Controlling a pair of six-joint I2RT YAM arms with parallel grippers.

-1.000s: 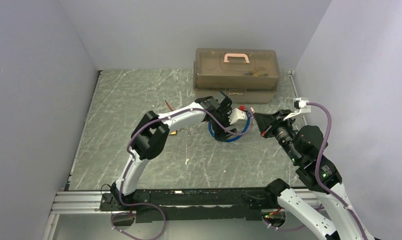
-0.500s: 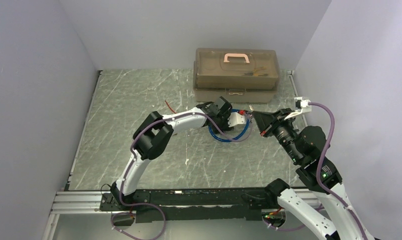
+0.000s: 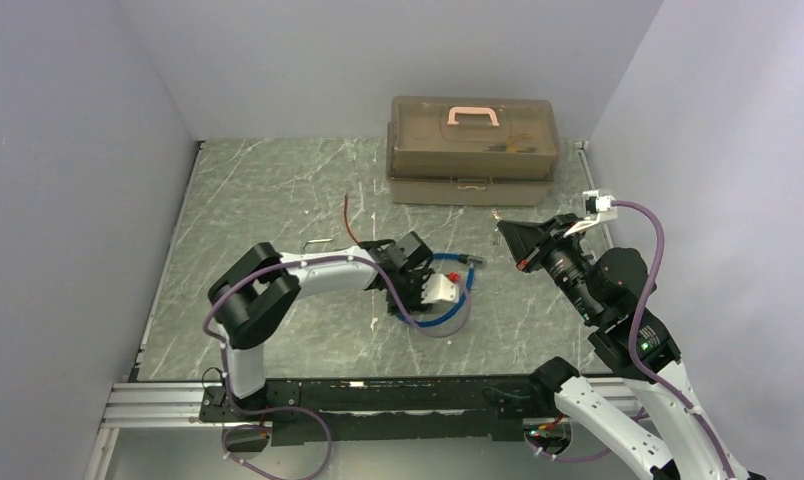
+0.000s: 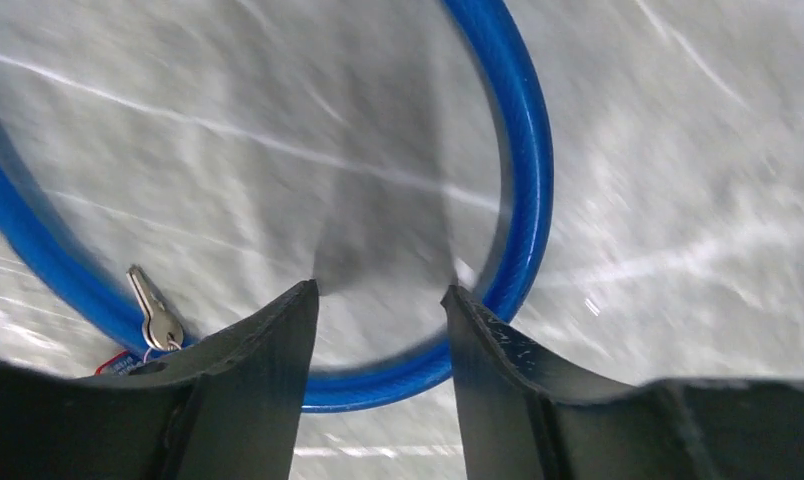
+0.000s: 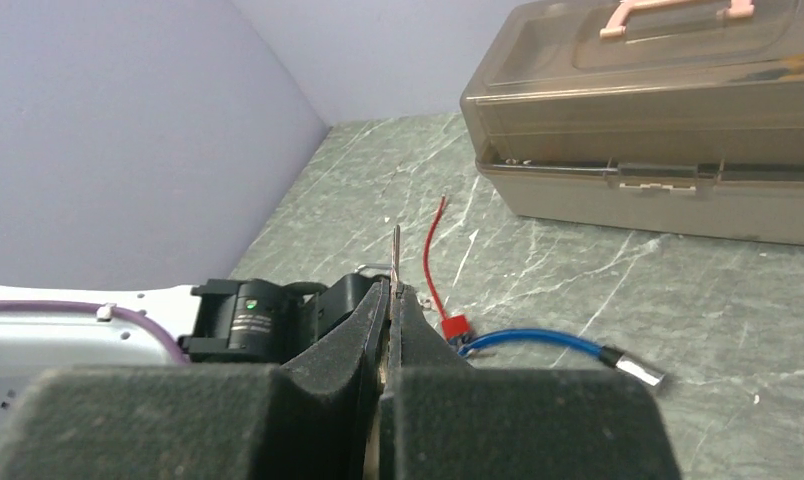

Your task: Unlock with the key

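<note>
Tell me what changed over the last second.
The left gripper pulled back toward the near edge and to the left, and the blue cable slid along with it. The right gripper kept the key pinched in about the same place, and the brown box did not move.

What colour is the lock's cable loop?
Blue; the cable loop shows best in the left wrist view.

1. The marbled grey-green table (image 3: 278, 190) is carrying everything.
2. A brown translucent toolbox (image 3: 472, 150) is sitting at its far edge.
3. A blue cable lock (image 4: 523, 180) is lying looped near the middle, with a small tagged key (image 4: 156, 315) lying against the cable.
4. A red wire (image 3: 349, 215) is lying nearer than the toolbox and to its left, apart from it.
</note>
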